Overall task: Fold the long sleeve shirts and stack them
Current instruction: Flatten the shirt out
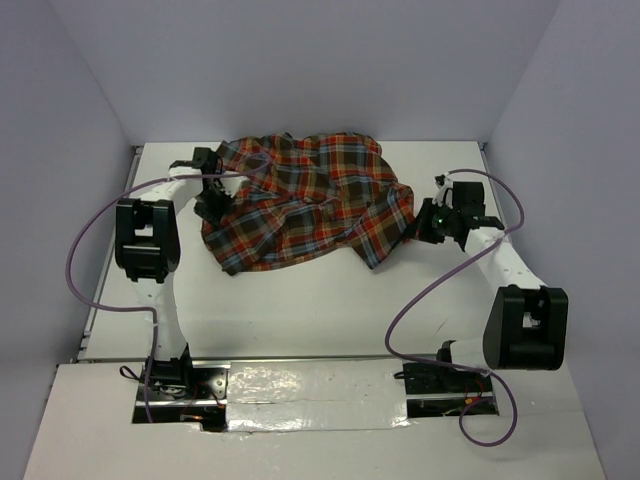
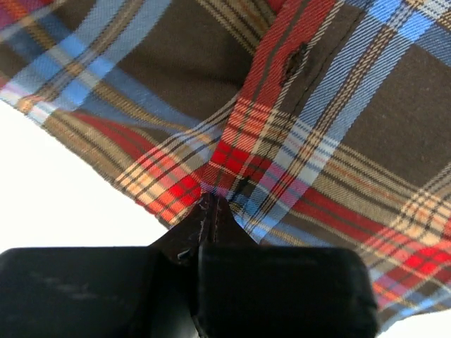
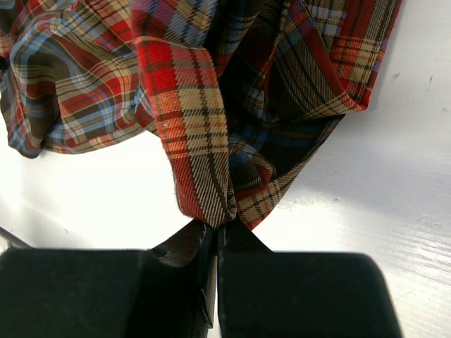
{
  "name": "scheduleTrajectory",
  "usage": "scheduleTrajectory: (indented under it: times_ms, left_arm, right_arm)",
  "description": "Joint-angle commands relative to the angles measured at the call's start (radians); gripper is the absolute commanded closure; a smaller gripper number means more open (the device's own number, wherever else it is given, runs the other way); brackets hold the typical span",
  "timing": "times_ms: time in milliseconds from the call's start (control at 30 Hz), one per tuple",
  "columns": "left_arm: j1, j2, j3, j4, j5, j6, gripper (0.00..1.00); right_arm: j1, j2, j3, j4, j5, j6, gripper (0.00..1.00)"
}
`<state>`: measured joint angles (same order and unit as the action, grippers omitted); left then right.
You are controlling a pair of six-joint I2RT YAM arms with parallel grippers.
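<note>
The plaid flannel shirt (image 1: 305, 200), in red-orange, brown and light blue checks, lies crumpled at the back middle of the white table (image 1: 300, 310). My left gripper (image 1: 212, 203) is at its left edge, shut on a pinch of the fabric (image 2: 218, 176). My right gripper (image 1: 422, 222) is at its right edge, shut on a folded edge of the shirt (image 3: 204, 176). A buttonhole placket shows in the left wrist view (image 2: 292, 63). Collar, pocket and label are hidden in the folds.
Grey walls enclose the table on the left, back and right. Purple cables (image 1: 80, 250) loop from both arms over the table. The arm bases (image 1: 170, 380) stand on a foil-covered strip at the near edge.
</note>
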<state>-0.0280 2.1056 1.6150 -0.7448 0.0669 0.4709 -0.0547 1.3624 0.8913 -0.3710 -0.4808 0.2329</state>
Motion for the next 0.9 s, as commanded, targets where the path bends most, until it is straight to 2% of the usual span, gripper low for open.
scheduleTrajectory:
  times_ms: [0,300,433,567,600,633,667,700,767,833,867]
  left_arm:
    - [0.013,-0.076,0.089,-0.018,-0.006,0.005,1.00]
    - [0.008,-0.065,0.377,0.102,-0.049,-0.061,1.00]
    - [-0.001,-0.059,0.395,0.231,-0.062,-0.054,1.00]
    - [-0.016,0.104,0.544,0.248,-0.108,-0.077,1.00]
    - [-0.019,0.134,0.568,0.242,-0.131,-0.081,0.96]
    - [-0.021,0.163,0.588,0.236,-0.157,-0.086,0.80]
    - [-0.021,0.184,0.608,0.231,-0.200,-0.093,0.45]
    - [-0.021,0.209,0.638,0.222,-0.217,-0.098,0.35]
    - [-0.018,0.168,0.646,0.188,-0.216,-0.101,0.26]
    - [-0.012,0.073,0.581,0.183,-0.153,-0.080,0.27]
    - [-0.012,-0.067,0.443,0.191,-0.056,-0.004,0.35]
  right_arm:
    - [0.007,-0.054,0.032,-0.009,0.011,-0.018,1.00]
    - [0.015,-0.106,0.017,-0.031,-0.033,-0.004,1.00]
    - [0.024,-0.118,0.026,-0.031,-0.096,-0.001,1.00]
    - [0.050,-0.073,0.076,-0.005,-0.122,0.023,1.00]
    - [0.099,-0.057,0.089,0.003,-0.128,0.040,1.00]
    - [0.111,-0.042,0.101,0.009,-0.134,0.048,1.00]
    - [0.121,-0.008,0.125,0.014,-0.140,0.057,1.00]
    - [0.130,0.006,0.139,0.023,-0.148,0.068,1.00]
    - [0.136,0.042,0.164,0.036,-0.156,0.103,1.00]
    - [0.133,0.059,0.184,0.038,-0.159,0.117,1.00]
    - [0.133,0.072,0.186,0.043,-0.162,0.121,1.00]
